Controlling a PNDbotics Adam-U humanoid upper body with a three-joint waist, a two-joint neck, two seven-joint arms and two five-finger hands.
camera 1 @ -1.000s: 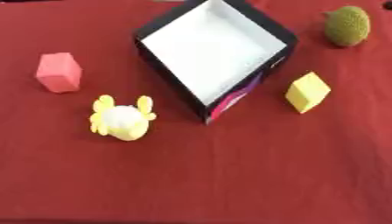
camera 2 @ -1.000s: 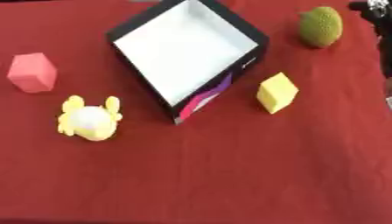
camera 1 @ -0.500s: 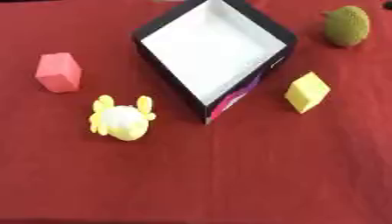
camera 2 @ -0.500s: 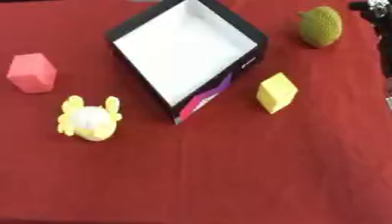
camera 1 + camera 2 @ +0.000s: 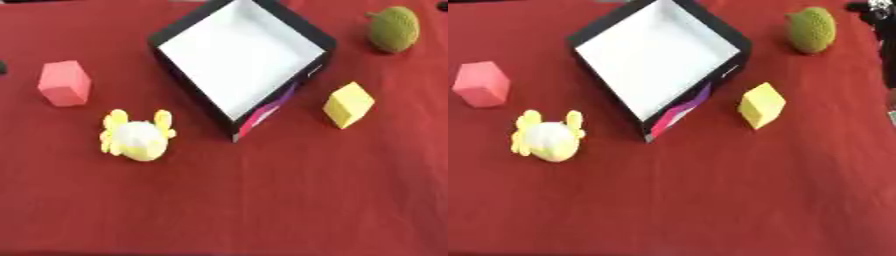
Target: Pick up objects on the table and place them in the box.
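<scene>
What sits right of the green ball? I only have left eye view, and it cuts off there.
Observer: In the right eye view a black shape with a silver bit stands at the upper right edge, just right of the green ball and apart from it. I cannot tell if it is a hand.
Operator: Does the red cloth run on past that?
Observer: No. The red cloth ends at that side, and a pale strip shows beyond its edge, level with the yellow block.
</scene>
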